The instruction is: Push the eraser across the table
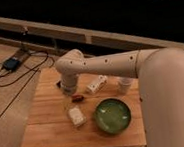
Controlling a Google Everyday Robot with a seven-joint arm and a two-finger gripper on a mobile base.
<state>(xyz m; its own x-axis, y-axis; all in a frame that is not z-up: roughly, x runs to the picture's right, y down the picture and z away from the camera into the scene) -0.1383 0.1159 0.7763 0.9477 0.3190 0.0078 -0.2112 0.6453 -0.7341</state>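
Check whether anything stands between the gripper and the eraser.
Nothing visible does. The gripper is still above the far left of the table, not yet down beside the eraser, whose dark edge shows at its left.

This is looking like a lab or test room: cables are trailing across the floor to a dark box, a long pale rail is running along the dark wall, and the gripper is hanging low over the far left of the wooden bench.
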